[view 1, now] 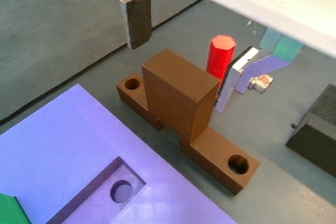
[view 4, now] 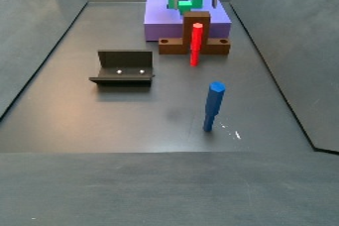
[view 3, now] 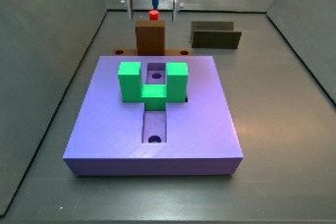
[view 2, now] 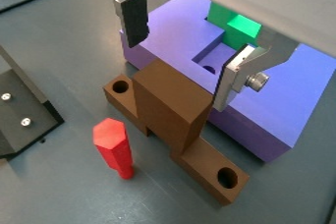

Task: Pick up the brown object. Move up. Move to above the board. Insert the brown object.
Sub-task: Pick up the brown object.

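The brown object stands on the grey floor against the edge of the board, its upright chunk in the middle and a flat bar with a hole at each end. It also shows in a wrist view and in both side views. My gripper is open just above the upright chunk, with one finger on either side of it, not touching. The board carries a green U-shaped block over its groove.
A red peg stands upright right beside the brown object, also seen in a side view. The fixture stands beyond the board. A blue peg stands alone on the floor. Grey walls enclose the floor.
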